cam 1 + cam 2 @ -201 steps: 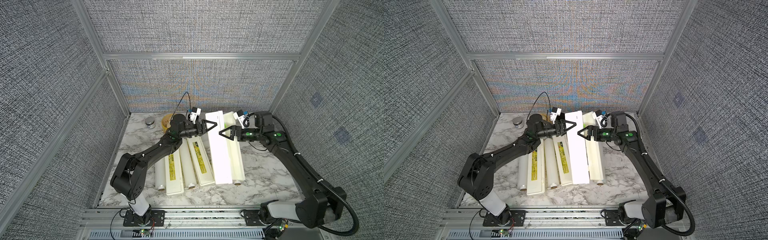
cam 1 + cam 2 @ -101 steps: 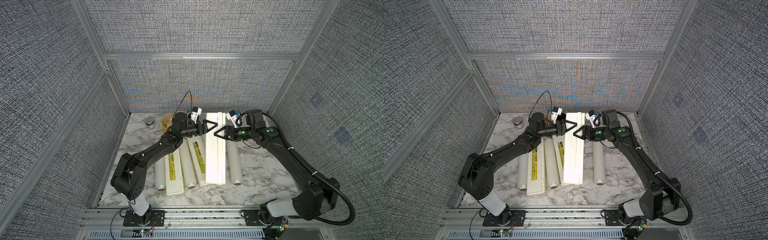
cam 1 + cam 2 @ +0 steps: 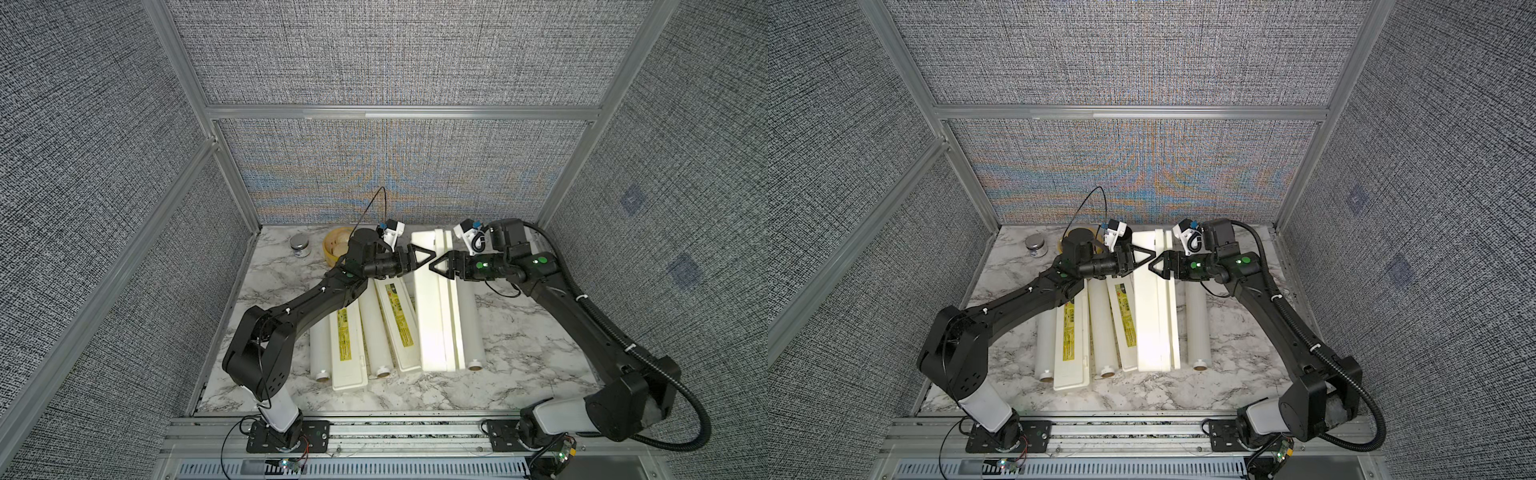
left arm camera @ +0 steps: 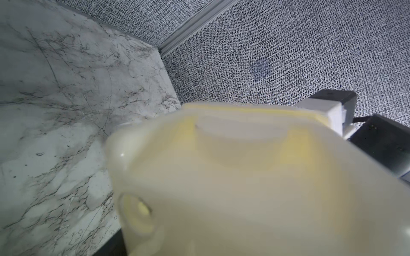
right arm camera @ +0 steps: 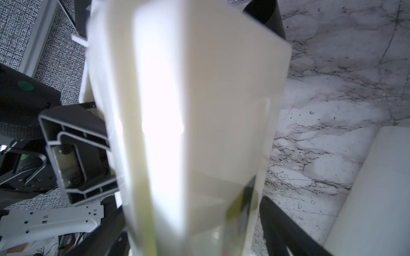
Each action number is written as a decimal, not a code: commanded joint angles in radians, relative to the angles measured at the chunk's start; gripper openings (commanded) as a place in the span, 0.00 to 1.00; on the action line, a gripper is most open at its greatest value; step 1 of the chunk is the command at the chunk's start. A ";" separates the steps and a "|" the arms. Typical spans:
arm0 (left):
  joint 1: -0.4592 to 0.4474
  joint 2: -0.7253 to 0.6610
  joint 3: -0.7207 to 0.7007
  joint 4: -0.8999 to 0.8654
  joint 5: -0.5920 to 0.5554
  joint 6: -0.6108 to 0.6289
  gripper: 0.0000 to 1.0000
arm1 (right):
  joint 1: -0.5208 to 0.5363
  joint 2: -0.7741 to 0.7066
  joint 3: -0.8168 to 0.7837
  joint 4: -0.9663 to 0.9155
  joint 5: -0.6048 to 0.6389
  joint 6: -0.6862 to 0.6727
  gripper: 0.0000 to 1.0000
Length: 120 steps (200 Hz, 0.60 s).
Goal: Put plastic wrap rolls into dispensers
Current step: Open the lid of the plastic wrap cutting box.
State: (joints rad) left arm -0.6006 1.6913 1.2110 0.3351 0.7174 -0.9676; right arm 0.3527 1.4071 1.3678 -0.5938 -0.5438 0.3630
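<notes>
Three plastic wrap rolls lie on the marble: one at the left [image 3: 320, 353], one in the middle [image 3: 374, 332] and one at the right [image 3: 469, 328]. Between them two dispensers [image 3: 347, 345] [image 3: 399, 324] lie shut, labels up. A third dispenser [image 3: 434, 307] is held partly folded above the table, its far end between both grippers. My left gripper [image 3: 420, 254] is shut on that end, which fills the left wrist view [image 4: 244, 177]. My right gripper [image 3: 441, 266] straddles it, a finger [image 5: 288, 230] close on each side. Whether the right jaws press cannot be told.
A small glass jar [image 3: 300, 246] and a round yellow steamer basket [image 3: 334, 249] stand at the back left, behind the left arm. Grey fabric walls close in the marble table [image 3: 540, 353] on three sides. A metal rail runs along its front edge.
My right gripper has shifted slightly left at the third dispenser. That dispenser has folded from wide open to narrow, uncovering the right roll. My left gripper has hardly moved.
</notes>
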 commanded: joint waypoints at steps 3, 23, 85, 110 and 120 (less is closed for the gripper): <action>-0.004 -0.008 0.002 0.071 0.030 -0.047 0.63 | 0.009 -0.009 -0.009 -0.024 0.101 -0.019 0.87; -0.004 -0.003 -0.002 0.093 0.018 -0.070 0.62 | 0.013 -0.016 -0.034 -0.008 0.099 -0.010 0.86; -0.005 -0.005 -0.001 0.030 -0.051 -0.067 0.59 | 0.058 0.008 -0.047 0.003 0.147 0.025 0.69; -0.010 -0.003 0.001 0.041 -0.048 -0.070 0.59 | 0.067 0.028 -0.042 -0.018 0.182 0.022 0.62; -0.010 -0.002 -0.001 0.047 -0.042 -0.072 0.59 | 0.068 0.030 -0.045 -0.020 0.198 0.024 0.59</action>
State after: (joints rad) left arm -0.6003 1.6981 1.1988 0.2543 0.6109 -1.0016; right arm 0.4126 1.4223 1.3254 -0.5518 -0.4187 0.3870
